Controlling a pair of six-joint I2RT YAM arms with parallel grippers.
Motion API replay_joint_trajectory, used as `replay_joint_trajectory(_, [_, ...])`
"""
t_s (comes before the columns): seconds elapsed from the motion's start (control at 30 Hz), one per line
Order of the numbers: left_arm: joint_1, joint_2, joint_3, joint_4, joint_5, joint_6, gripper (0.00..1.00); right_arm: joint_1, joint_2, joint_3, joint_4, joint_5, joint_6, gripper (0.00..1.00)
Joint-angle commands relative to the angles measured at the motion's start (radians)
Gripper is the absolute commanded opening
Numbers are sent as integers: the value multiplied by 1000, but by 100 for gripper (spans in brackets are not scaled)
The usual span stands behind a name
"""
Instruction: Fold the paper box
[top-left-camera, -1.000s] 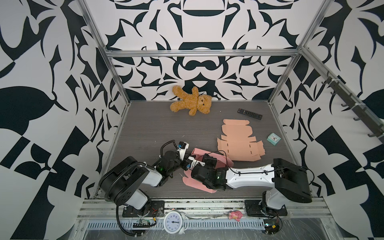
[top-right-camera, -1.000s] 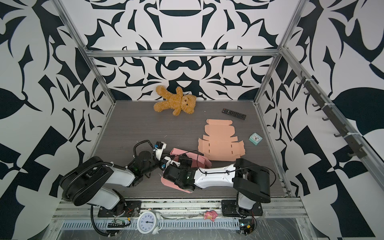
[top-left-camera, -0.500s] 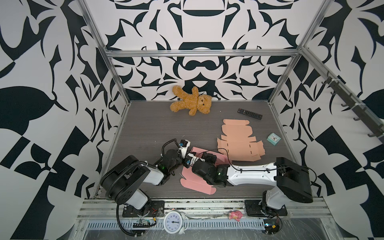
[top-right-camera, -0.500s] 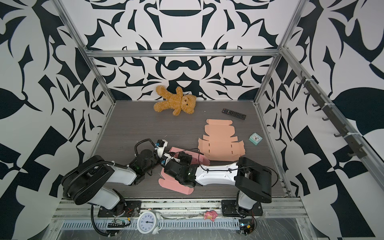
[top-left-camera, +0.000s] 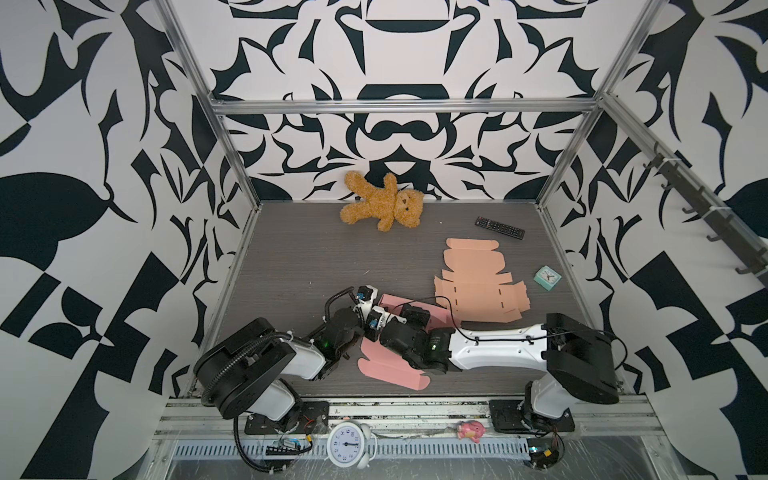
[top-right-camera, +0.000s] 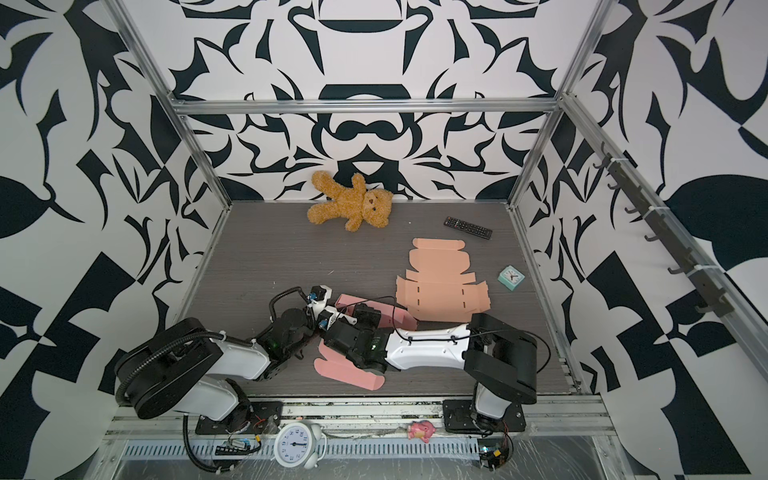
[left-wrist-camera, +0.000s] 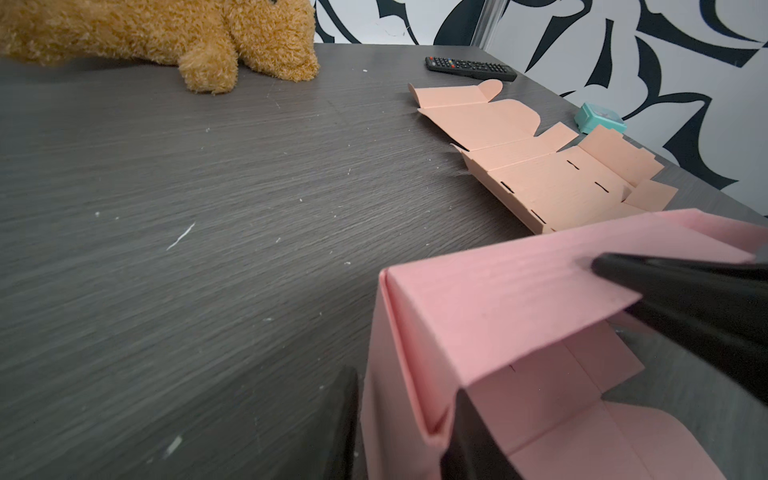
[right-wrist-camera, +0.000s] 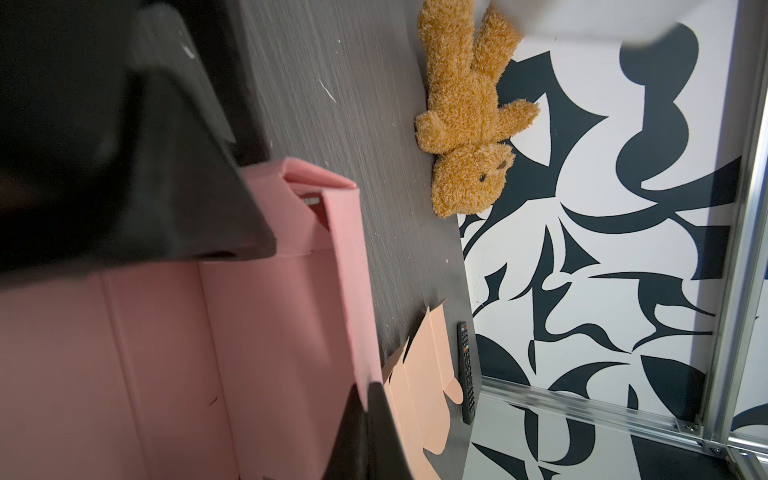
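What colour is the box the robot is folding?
The paper box is pink. It shows best in the left wrist view.

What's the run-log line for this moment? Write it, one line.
step: folding wall | pink paper box: partly erected | left gripper: astride its folded wall, grip unclear | right gripper: shut, tip on wall

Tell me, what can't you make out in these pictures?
- Middle of the pink paper box: covered by the left arm and right arm in both top views.
- Whether the left end effector pinches the box wall: left wrist view, contact too dark.
- Time on the teal clock: too small in a top view.
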Motion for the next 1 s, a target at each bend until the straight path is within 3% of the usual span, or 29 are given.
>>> replay_joint_trajectory(0.0, [-13,-22,-27,7,-68,-17,35,12,14,20,-28,-16,45,0])
replay_joint_trajectory(0.4, [-24,-6,2,10,-72,-20,20,47,6,36,-64,-29,87,1])
replay_joint_trajectory(0.67, [-27,-20,-18,11,-81,-25,19,72,-60,43,-124,-128,208,31])
replay_joint_trajectory(0.97, [-27,-24,-27,11,-93,2,19,71,-235,15,-143,-314,385,53])
